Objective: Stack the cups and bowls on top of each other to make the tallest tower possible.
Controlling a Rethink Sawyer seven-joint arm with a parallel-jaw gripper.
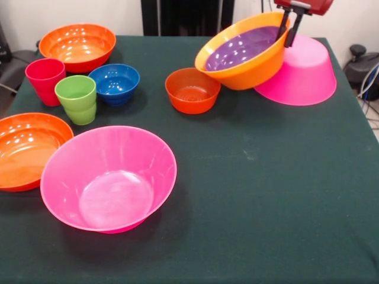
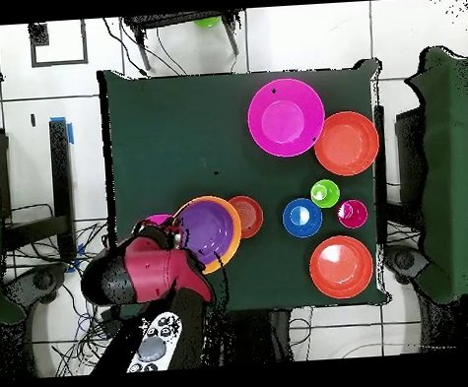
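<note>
**A:** Status on the pincer?

**B:** From the front view I see the gripper [image 1: 288, 28] with its dark fingers [image 1: 291, 32] clamped over the rim of the large orange bowl [image 1: 249, 65]. One finger is inside, one outside. The purple bowl [image 1: 246, 47] is nested in it. Both are tilted, hanging beside the upturned hot pink bowl [image 1: 305, 74] directly under the pincer.

**A:** Overhead agree?

**B:** Partly. There the arm [image 2: 144, 271] covers the fingers, so I can't confirm the grip from above. The pink base is only a sliver [image 2: 159, 220] beside the orange rim. The tilt doesn't show either.

**A:** Rest of the parts?

**B:** Front view, going left to right, all well away from the pincer: shallow red-orange bowl [image 1: 23, 148], red cup [image 1: 45, 80], second shallow red-orange bowl [image 1: 77, 46], green cup [image 1: 77, 97], blue bowl [image 1: 115, 83], upright hot pink bowl [image 1: 109, 177]. The small red-orange bowl [image 1: 192, 90] is nearest, just beside the held stack.
</note>
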